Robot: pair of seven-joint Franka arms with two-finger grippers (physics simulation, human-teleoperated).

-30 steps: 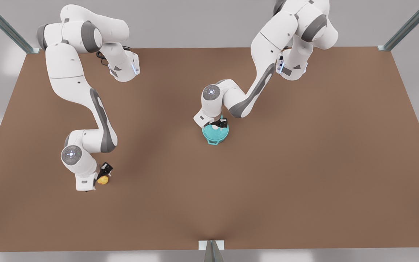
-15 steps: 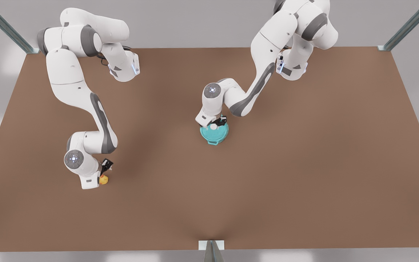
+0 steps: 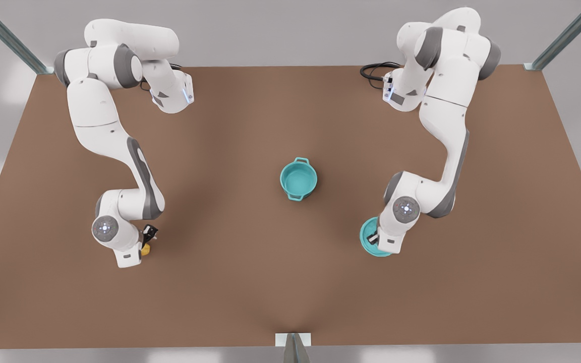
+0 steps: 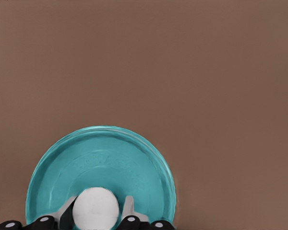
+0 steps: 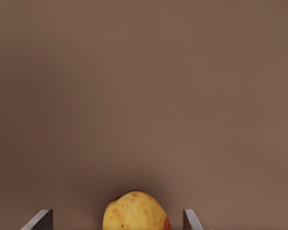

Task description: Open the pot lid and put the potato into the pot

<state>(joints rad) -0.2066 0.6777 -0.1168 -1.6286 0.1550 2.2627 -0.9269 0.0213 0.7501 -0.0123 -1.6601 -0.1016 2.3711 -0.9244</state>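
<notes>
A brown table (image 3: 250,282) spans the front view. The uncovered teal pot (image 3: 298,179) stands at its middle, nothing inside. On the front view's right, the left gripper (image 3: 372,238) holds the pot lid (image 3: 367,242), well apart from the pot. On the front view's left, the right gripper (image 3: 147,239) hangs over the potato (image 3: 145,248).

In the left wrist view, the fingers (image 4: 128,211) clamp the lid's white knob (image 4: 95,209).

In the right wrist view, the potato (image 5: 134,212) sits between spread fingers (image 5: 38,219), untouched.
</notes>
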